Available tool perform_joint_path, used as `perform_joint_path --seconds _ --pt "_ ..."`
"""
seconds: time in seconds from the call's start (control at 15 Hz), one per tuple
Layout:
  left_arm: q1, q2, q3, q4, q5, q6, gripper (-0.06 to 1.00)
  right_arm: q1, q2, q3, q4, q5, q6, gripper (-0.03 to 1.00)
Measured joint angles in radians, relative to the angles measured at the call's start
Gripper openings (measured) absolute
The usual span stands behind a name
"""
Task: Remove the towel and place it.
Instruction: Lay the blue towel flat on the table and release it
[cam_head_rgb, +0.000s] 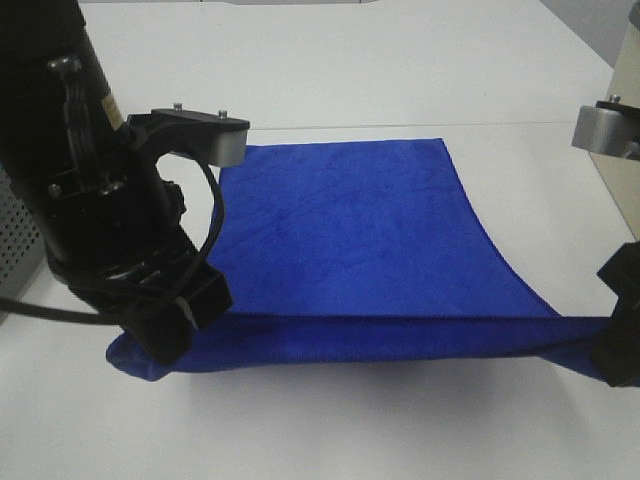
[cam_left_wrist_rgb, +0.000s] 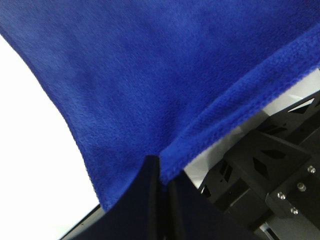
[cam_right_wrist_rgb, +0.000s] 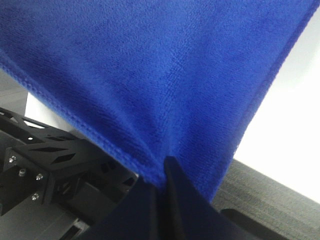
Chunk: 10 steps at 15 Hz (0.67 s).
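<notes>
Blue towel (cam_head_rgb: 360, 230) lay spread over the middle of the white desk (cam_head_rgb: 350, 60), its far hem flat toward the far edge. Its near hem was stretched taut along the near edge (a fold sagging beneath it). The left gripper (cam_left_wrist_rgb: 160, 170) was clenched on the near-left corner of the cloth. The right gripper (cam_right_wrist_rgb: 162, 167) was clamped on the near-right corner.

The white counter (cam_head_rgb: 330, 60) is matte, with a thin seam (cam_head_rgb: 520, 124) running across it. A grey perforated metal panel (cam_head_rgb: 15, 250) stands at its left edge. Grey floor (cam_head_rgb: 600, 20) shows beyond the far right corner.
</notes>
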Motion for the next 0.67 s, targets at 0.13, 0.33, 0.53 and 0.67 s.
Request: perform_joint_path --seconds 0.13,0.33,0.53,0.67 --pt "-0.019 -0.037 0.044 -0.008 -0.003 -0.025 0.0 0.0 -0.022 0.056 0.026 0.0 0.0 0.02" --pt "-0.048 -0.077 0.104 -0.028 -0.01 -0.062 0.0 0.0 -0.038 0.137 0.063 0.0 0.0 0.02" --pt "-0.092 -0.108 0.19 -0.067 -0.015 -0.081 0.0 0.0 -0.038 0.2 0.093 0.0 0.0 0.02" --pt "-0.102 -0.108 0.236 -0.089 -0.047 -0.081 0.0 0.0 -0.039 0.248 0.1 0.0 0.0 0.02"
